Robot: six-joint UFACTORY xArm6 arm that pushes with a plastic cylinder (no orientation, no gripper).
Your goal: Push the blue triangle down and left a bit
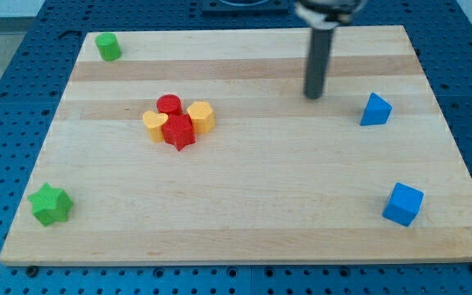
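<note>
The blue triangle (375,110) lies on the wooden board (244,213) at the view's right, in the upper half. My tip (314,96) is the lower end of a dark rod that comes down from the view's top. It stands to the left of the blue triangle and slightly above it, with a clear gap between them. It touches no block.
A blue cube (403,204) sits at the lower right. A cluster left of centre holds a red cylinder (169,105), a red star (179,132), a yellow heart (155,125) and a yellow hexagon (201,117). A green cylinder (108,47) sits at the upper left, a green star (51,204) at the lower left.
</note>
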